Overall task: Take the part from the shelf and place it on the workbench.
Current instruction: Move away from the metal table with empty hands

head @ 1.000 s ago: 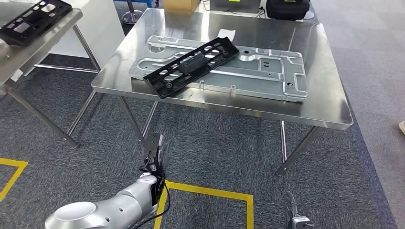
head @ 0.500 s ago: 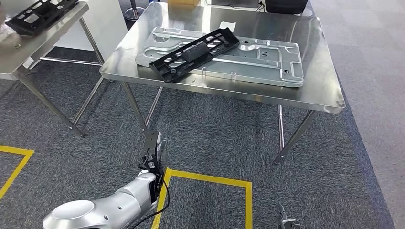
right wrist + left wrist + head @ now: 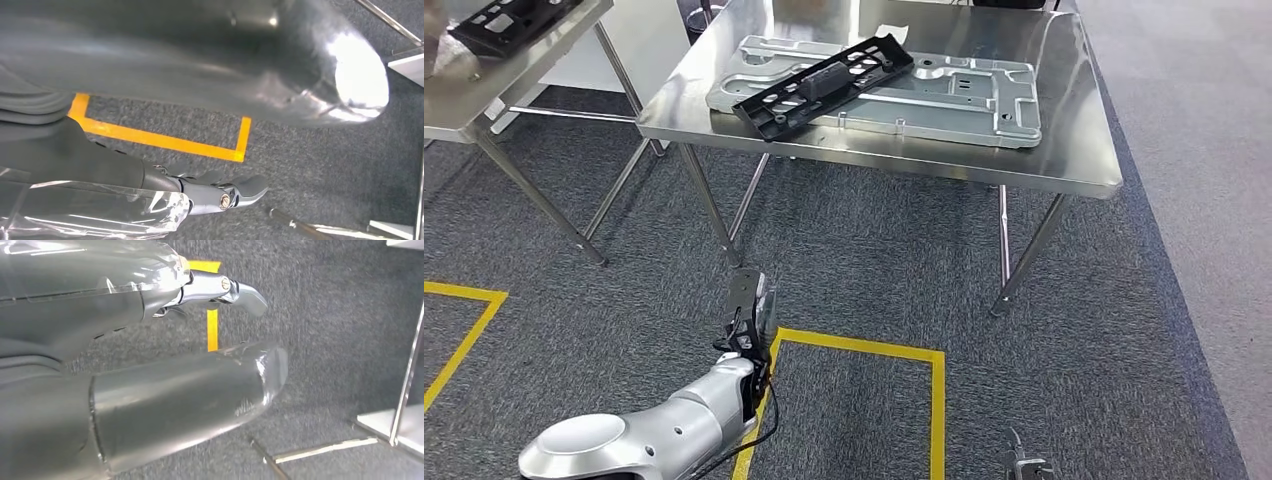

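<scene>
The long black perforated plastic part (image 3: 824,85) lies slantwise on the grey stamped metal plate (image 3: 984,100) on the steel desk (image 3: 1064,170), delivered, so both hands (image 3: 150,385) (image 3: 215,192) hang low, fingers apart, holding nothing.

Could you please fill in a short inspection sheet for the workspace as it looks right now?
Surface: steel workbench, shiny.
Job's things: black part lies tilted across a grey metal plate on the workbench; another black part on the side table.
Clutter: white slip near the plate.
Hands: left hand hangs low, holding nothing; right hand also holds nothing.
Cables: black cable at the left wrist.
Surroundings: grey carpet, yellow floor tape.
</scene>
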Controlling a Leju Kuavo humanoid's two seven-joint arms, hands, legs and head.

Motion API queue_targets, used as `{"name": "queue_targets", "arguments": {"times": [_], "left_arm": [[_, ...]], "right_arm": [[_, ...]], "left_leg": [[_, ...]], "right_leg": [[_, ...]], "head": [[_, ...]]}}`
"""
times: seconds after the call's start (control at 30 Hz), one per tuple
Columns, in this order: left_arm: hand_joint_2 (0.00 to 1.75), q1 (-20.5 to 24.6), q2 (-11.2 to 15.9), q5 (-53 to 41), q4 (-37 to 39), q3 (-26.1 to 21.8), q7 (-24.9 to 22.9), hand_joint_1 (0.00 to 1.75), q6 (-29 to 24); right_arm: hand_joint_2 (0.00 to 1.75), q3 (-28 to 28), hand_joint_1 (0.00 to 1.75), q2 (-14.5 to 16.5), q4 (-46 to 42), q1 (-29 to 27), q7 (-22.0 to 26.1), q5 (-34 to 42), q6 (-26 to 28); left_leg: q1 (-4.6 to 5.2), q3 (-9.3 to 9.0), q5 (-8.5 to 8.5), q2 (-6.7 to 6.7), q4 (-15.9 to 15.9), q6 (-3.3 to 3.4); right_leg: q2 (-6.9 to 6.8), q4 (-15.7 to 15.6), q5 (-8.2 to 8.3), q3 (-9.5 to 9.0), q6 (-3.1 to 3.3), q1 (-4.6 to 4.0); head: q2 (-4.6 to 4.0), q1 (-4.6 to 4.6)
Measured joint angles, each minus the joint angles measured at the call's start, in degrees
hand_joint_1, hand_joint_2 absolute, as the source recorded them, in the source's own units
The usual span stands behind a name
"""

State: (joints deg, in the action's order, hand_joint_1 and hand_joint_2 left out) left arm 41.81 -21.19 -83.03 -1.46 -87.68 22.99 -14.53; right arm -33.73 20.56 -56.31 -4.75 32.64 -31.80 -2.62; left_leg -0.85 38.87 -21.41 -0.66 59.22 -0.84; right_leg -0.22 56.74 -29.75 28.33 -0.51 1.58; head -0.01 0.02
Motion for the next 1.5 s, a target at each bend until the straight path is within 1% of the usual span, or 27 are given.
{"name": "queue_targets", "arguments": {"times": [0.07, 0.13, 0.17, 0.2, 0.27, 0.3, 0.37, 0.4, 0.47, 0.5, 0.53, 0.63, 0.67, 0.73, 0.8, 0.83, 0.9, 1.0, 1.07, 1.13, 1.2, 1.23, 1.27, 1.33, 1.37, 1.43, 1.5], "left_arm": [[0.0, 0.0, 0.1, 0.0, 0.0, 0.0, 0.0, 0.0, 0.0], [0.0, -0.1, 0.1, 0.0, 0.0, 0.0, 0.0, 0.0, 0.0], [0.0, -0.1, 0.1, 0.0, 0.0, 0.0, 0.0, 0.0, 0.0], [0.0, -0.2, 0.1, 0.0, 0.0, 0.0, 0.0, 0.0, 0.0], [0.0, -0.2, 0.1, 0.0, 0.0, 0.0, 0.0, 0.0, 0.0], [0.0, -0.2, 0.1, 0.0, 0.0, 0.0, 0.0, 0.0, 0.0], [0.0, 0.0, 0.1, 0.0, 0.0, 0.0, 0.0, 0.0, 0.0], [0.0, 0.1, 0.1, 0.0, 0.0, 0.0, 0.0, 0.0, 0.0], [0.0, 0.1, 0.0, 0.0, 0.0, 0.0, 0.0, 0.0, 0.0], [0.0, 0.1, 0.0, 0.0, 0.0, 0.0, 0.0, 0.0, 0.0], [0.0, 0.1, 0.0, 0.0, 0.1, 0.0, 0.0, 0.0, 0.0], [0.0, 0.1, -0.1, 0.0, 0.1, 0.0, 0.2, 0.0, 0.0], [0.0, -0.3, 0.2, 0.0, 0.1, 0.0, 1.3, 0.0, 0.3], [0.0, -3.9, 2.7, 2.7, -1.7, 0.6, 7.4, 0.0, 5.0], [0.0, -11.7, 7.5, 12.9, -7.4, 3.9, 14.2, 0.0, 14.9], [0.0, -16.0, 9.9, 21.5, -10.8, 7.3, 15.8, 0.0, 18.4], [0.0, -22.1, 14.0, 41.8, -16.1, 17.3, 16.5, 0.0, 18.7], [0.0, -24.5, 16.9, 60.0, -19.9, 36.3, 16.6, 0.0, 15.0], [0.0, -25.3, 17.5, 57.1, -21.2, 44.9, 16.5, 0.0, 14.2], [0.0, -26.2, 17.8, 51.2, -22.0, 50.1, 16.5, 0.0, 13.8], [0.0, -26.9, 18.3, 49.3, -22.6, 53.3, 16.5, 0.0, 13.7], [0.0, -27.1, 18.5, 49.5, -22.9, 54.6, 16.5, 0.0, 13.9], [0.0, -27.2, 18.8, 50.2, -23.2, 55.4, 16.5, 0.0, 14.5], [0.0, -27.1, 18.9, 52.9, -23.9, 56.4, 16.2, 0.0, 16.6], [0.0, -27.0, 18.9, 54.5, -24.2, 56.5, 15.8, 0.0, 17.5], [0.0, -27.2, 18.8, 56.6, -24.5, 56.4, 15.1, 0.0, 18.2], [0.0, -28.0, 18.8, 57.6, -24.5, 56.3, 14.6, 0.0, 18.4]], "right_arm": [[0.0, -0.1, 0.0, 0.0, 0.1, 0.0, 0.0, 0.0, 0.0], [0.0, -0.2, 0.0, 0.0, 0.3, 0.1, 0.0, 0.0, 0.0], [0.0, -0.2, 0.0, 0.0, 0.3, 0.1, 0.0, 0.0, 0.0], [0.0, -0.2, 0.0, 0.0, 0.4, 0.1, 0.0, 0.0, 0.0], [0.0, -0.3, 0.0, 0.0, 0.5, 0.1, 0.0, 0.0, 0.0], [0.0, -0.3, 0.0, 0.0, 0.6, 0.1, 0.0, 0.0, 0.0], [0.0, -0.3, 0.0, 0.1, 0.6, 0.1, 0.0, 0.0, 0.0], [0.0, -0.3, 0.0, 0.1, 0.6, 0.1, 0.0, 0.0, 0.0], [0.0, -0.3, 0.0, 0.1, 0.6, 0.1, 0.0, -0.1, 0.0], [0.0, -0.3, 0.0, 0.1, 0.6, 0.1, 0.0, -0.1, 0.0], [0.0, -0.3, 0.0, 0.1, 0.7, 0.0, 0.0, -0.1, 0.0], [0.0, -0.3, 0.0, 0.1, 0.7, 0.0, 0.2, 0.0, -0.2], [0.0, -0.3, 0.0, 0.0, 0.8, 0.0, 0.8, 0.4, -1.1], [0.0, 0.1, 0.0, -1.1, 1.0, 0.4, 3.6, 2.7, -4.8], [0.0, 1.3, 0.0, -2.9, 1.4, 1.5, 6.3, 5.0, -8.5], [0.0, 1.9, 0.0, -3.7, 1.6, 2.0, 6.7, 5.4, -9.3], [0.0, 3.1, 0.0, -5.2, 1.8, 2.5, 6.7, 5.7, -9.4], [0.0, 5.1, 0.0, -6.4, 2.1, 3.5, 6.1, 5.8, -8.5], [0.0, 6.7, 0.0, -6.4, 2.4, 4.7, 5.9, 5.9, -8.1], [0.0, 7.9, 0.0, -6.4, 2.7, 5.3, 5.9, 6.2, -7.8], [0.0, 8.7, 0.0, -6.5, 3.0, 5.3, 5.9, 6.7, -7.5], [0.0, 9.0, 0.0, -6.6, 3.2, 5.3, 5.9, 6.9, -7.1], [0.0, 9.3, 0.0, -6.7, 3.3, 5.2, 5.9, 7.0, -6.5], [0.0, 10.3, 0.0, -6.9, 3.4, 5.2, 5.3, 7.0, -4.6], [0.0, 11.0, 0.0, -6.9, 3.1, 5.1, 4.7, 7.1, -3.6], [0.0, 12.2, 0.0, -6.9, 2.3, 4.7, 3.4, 7.4, -2.3], [0.0, 13.3, 0.0, -7.0, 1.4, 4.2, 2.6, 7.8, -1.7]], "left_leg": [[-0.22, 1.46, -5.26, 0.12, 4.5, -0.37], [-0.25, 2.91, -10.43, 0.14, 11.9, -0.62], [-0.25, 3.0, -11.06, 0.15, 14.7, -0.67], [-0.24, 2.36, -10.42, 0.15, 16.0, -0.62], [-0.15, -1.78, -7.53, 0.2, 12.5, -0.11], [0.01, -4.93, -7.18, 0.25, 8.6, 0.35], [0.4, -10.1, -8.33, 0.33, 0.9, 1.14], [0.62, -11.24, -9.01, 0.36, -1.2, 1.46], [0.66, -11.06, -8.54, 0.27, -2.4, 2.1], [0.57, -10.73, -7.97, 0.2, -2.7, 2.54], [0.43, -10.28, -7.33, 0.13, -3.0, 3.03], [0.37, -8.3, -5.45, 0.06, -3.1, 3.68], [0.37, -7.57, -4.92, 0.09, -3.0, 3.57], [0.38, -6.6, -4.16, -0.07, -3.0, 3.1], [0.36, -6.36, -3.96, -1.33, -2.8, 2.39], [0.38, -6.23, -4.01, -2.18, -2.5, 2.02], [0.38, -5.37, -3.76, -2.88, -1.7, 1.33], [0.28, -3.75, -3.24, -0.8, -0.9, 0.35], [0.18, -2.35, -5.98, -0.01, 2.5, -0.13], [0.06, 0.07, -10.4, 0.11, 10.0, -0.33], [0.0, 1.27, -12.06, 0.12, 14.9, -0.37], [0.01, 0.37, -11.2, 0.11, 14.2, -0.27], [0.03, -1.5, -9.61, 0.0, 11.4, -0.1], [0.3, -6.16, -6.98, -1.17, 3.4, 0.39], [0.54, -7.59, -6.48, -1.75, 0.7, 0.68], [1.02, -8.29, -6.57, -2.05, -1.2, 1.17], [0.84, -8.11, -6.13, -1.23, -1.7, 1.87]], "right_leg": [[-0.23, -0.1, 1.44, 1.44, 1.03, -0.08], [-0.23, 0.1, 2.81, 3.28, 1.42, -0.42], [-0.24, 0.2, 3.46, 4.25, 1.48, -0.6], [-0.24, 0.4, 4.08, 5.23, 1.48, -0.76], [-0.21, 0.9, 5.16, 6.99, 1.37, -0.99], [-0.18, 1.1, 5.63, 7.66, 1.21, -1.09], [-0.21, 1.4, 6.54, 8.47, 0.68, -1.19], [-0.27, 1.4, 7.05, 8.66, 0.31, -1.15], [-0.34, 1.1, 7.79, 8.89, -0.46, -1.0], [-0.27, 1.5, 7.24, 9.18, -0.76, -0.92], [-0.16, 2.7, 5.62, 9.76, -1.0, -0.86], [0.05, 12.0, -1.8, 12.74, -1.55, -0.66], [0.05, 15.0, -2.53, 13.39, -1.74, -0.6], [0.06, 16.2, -0.13, 12.18, -1.86, -0.42], [0.32, 10.2, 2.64, 7.14, -1.57, -0.31], [0.58, 6.3, 2.78, 4.51, -1.29, -0.39], [0.89, 1.4, 1.34, 1.85, -0.55, -0.61], [-0.48, 0.2, 0.65, 1.95, 0.8, -0.49], [-1.15, -0.1, 1.28, 2.04, 1.73, -0.41], [-1.25, 0.0, 1.78, 2.56, 2.23, -0.65], [-1.16, 0.2, 2.12, 3.16, 2.39, -0.91], [-1.13, 0.4, 2.21, 3.41, 2.41, -1.0], [-1.17, 0.6, 2.26, 3.56, 2.4, -1.08], [-1.5, 0.9, 2.27, 3.7, 2.19, -1.3], [-1.75, 1.0, 2.31, 3.74, 1.95, -1.43], [-2.39, 1.1, 2.47, 3.82, 1.35, -1.57], [-2.72, 1.2, 2.31, 3.84, 0.63, -1.52]], "head": [[0.0, -0.22], [0.0, -0.43], [0.0, -0.45], [0.01, -0.46], [0.01, -0.47], [0.01, -0.47], [0.01, -0.43], [0.01, -0.42], [0.01, -0.39], [0.01, -0.36], [0.01, -0.26], [0.01, 0.02], [0.01, 0.05], [0.01, 0.26], [0.01, 0.5], [0.01, 0.47], [0.01, 0.13], [0.01, -0.17], [0.01, -0.48], [0.01, -0.74], [0.01, -0.77], [0.01, -0.79], [0.01, -0.81], [0.01, -0.82], [0.01, -0.78], [0.01, -0.77], [0.01, -0.77]]}}
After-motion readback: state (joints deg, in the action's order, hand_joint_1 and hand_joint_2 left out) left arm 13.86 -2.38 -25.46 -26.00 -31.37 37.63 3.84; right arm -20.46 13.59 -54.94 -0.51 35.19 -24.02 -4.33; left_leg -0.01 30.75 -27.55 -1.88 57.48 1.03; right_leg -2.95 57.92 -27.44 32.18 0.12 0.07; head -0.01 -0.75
